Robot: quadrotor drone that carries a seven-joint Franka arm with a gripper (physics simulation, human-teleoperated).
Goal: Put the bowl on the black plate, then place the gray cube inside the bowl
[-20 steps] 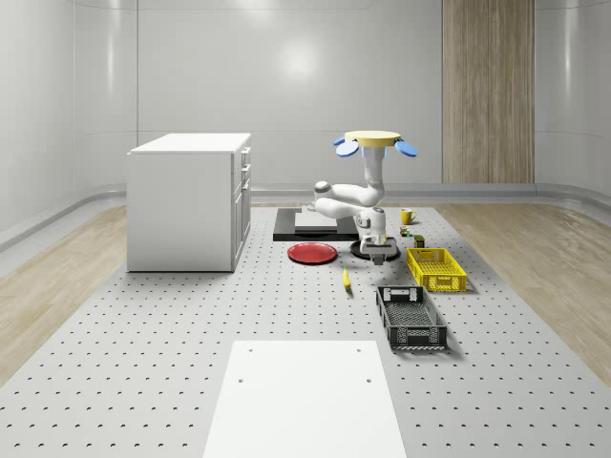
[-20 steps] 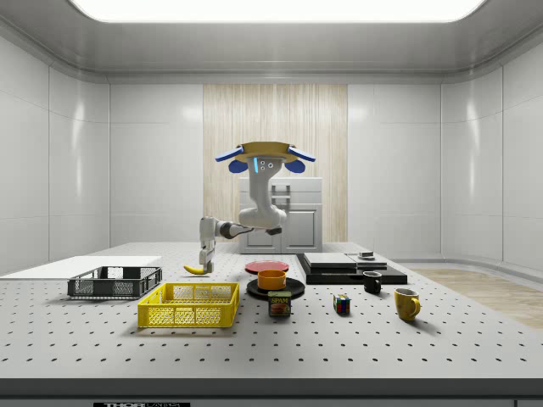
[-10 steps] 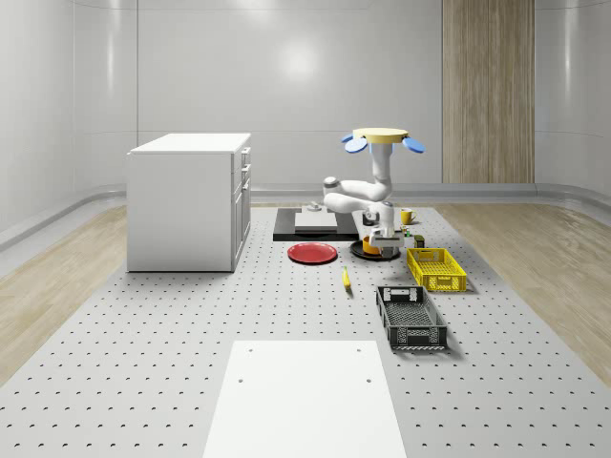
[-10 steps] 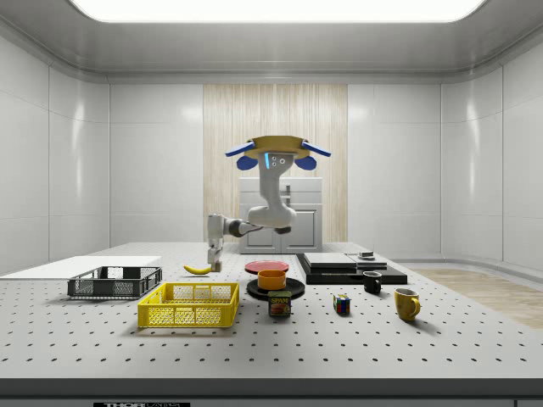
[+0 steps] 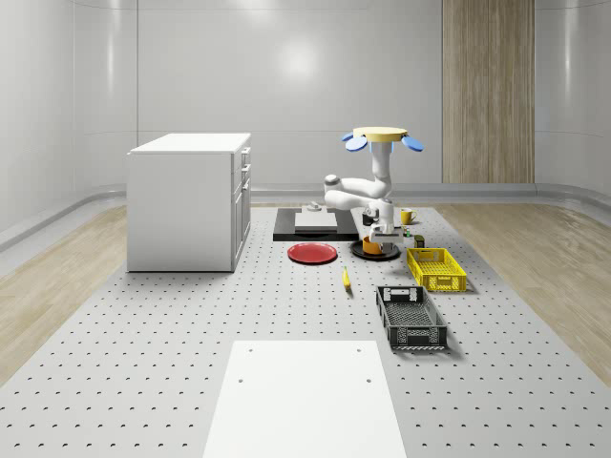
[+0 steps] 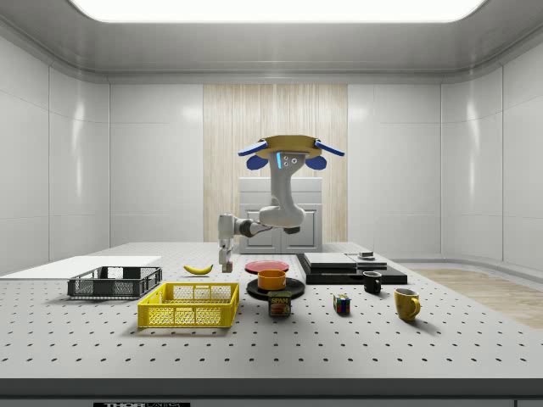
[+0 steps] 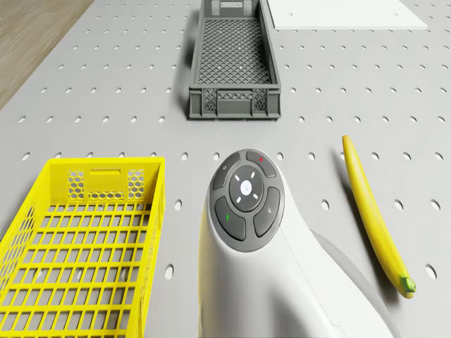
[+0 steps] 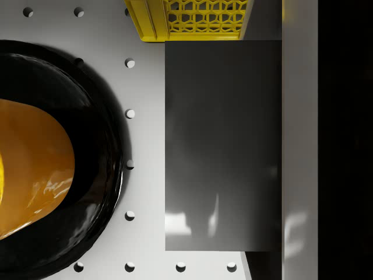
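Item, desk [image 5: 143, 334] contents, nearest first. The gray crate [image 7: 235, 105] lies well apart from the black plate [image 6: 295, 288] on the near side. The yellow basket [image 7: 106, 184] lies near the plate, and the banana [image 7: 370, 218] a little off from it. The pincer [image 6: 226, 266] points downward, closed on a gray block that we take for the gray cube [image 8: 221, 146]. It is held above the desk just beside the plate's rim. A second ago the pincer hung nearer the banana; it still stands between banana and plate. The orange bowl [image 6: 272, 279] is seated on the plate, so we judge the first step done. The drone [image 6: 291, 146] hovers roughly over the plate, having drawn in with the arm. We judge the cube is on its way to the bowl, not yet over it.
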